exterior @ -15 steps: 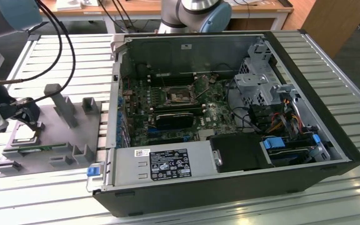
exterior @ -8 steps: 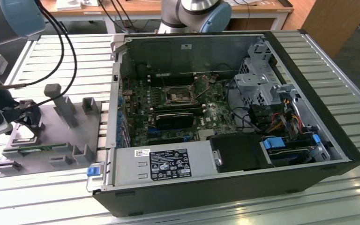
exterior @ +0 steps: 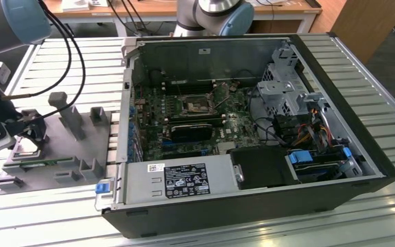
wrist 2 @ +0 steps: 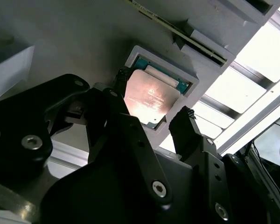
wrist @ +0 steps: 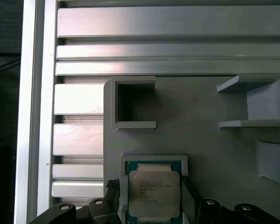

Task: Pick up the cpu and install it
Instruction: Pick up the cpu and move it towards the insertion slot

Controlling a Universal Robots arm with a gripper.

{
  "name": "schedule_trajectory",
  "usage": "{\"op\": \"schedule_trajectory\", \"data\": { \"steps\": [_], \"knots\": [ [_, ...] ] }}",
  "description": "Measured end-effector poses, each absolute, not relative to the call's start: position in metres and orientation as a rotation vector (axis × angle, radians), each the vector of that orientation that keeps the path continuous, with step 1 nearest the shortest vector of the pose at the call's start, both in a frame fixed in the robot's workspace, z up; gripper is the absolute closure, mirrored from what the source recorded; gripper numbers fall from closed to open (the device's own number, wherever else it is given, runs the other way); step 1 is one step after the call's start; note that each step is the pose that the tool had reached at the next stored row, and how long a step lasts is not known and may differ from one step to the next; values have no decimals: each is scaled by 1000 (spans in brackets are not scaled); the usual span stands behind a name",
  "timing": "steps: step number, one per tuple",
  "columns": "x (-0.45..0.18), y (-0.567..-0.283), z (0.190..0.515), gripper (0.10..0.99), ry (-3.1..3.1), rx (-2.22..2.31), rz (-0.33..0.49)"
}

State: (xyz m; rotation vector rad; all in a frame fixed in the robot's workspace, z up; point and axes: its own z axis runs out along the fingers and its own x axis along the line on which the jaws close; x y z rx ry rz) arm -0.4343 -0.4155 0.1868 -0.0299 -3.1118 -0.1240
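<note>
In the exterior view the gripper (exterior: 27, 140) hung over the grey tray (exterior: 43, 172) at the exterior view's left. In the second wrist view its fingers (wrist 2: 189, 128) stood wide apart around the cpu (wrist 2: 151, 98) in its pocket (wrist 2: 190, 78). In the first wrist view the cpu looked thin, light and breakable, best pinched by its edges

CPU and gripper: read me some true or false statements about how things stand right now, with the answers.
1. The cpu lies in a pocket of the grey tray. True.
2. The gripper has its jaws apart, one on each side of the cpu. True.
3. The cpu sits on the motherboard. False: it lies in the grey tray, outside the computer case, at the exterior view's left.
4. The computer case is closed. False: its side is open and the motherboard shows inside.
</note>
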Motion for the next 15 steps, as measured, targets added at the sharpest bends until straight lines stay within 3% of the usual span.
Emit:
{"op": "schedule_trajectory", "data": {
  "steps": [8, 10, 11, 15],
  "knots": [
    [-434, -415, 185, 439, -3112, -30, -124],
    [-434, -415, 185, 459, -3114, -30, -124],
    [-434, -415, 185, 525, -3115, -29, -124],
    [-434, -415, 185, 525, -3128, -24, -125]
  ]
}}
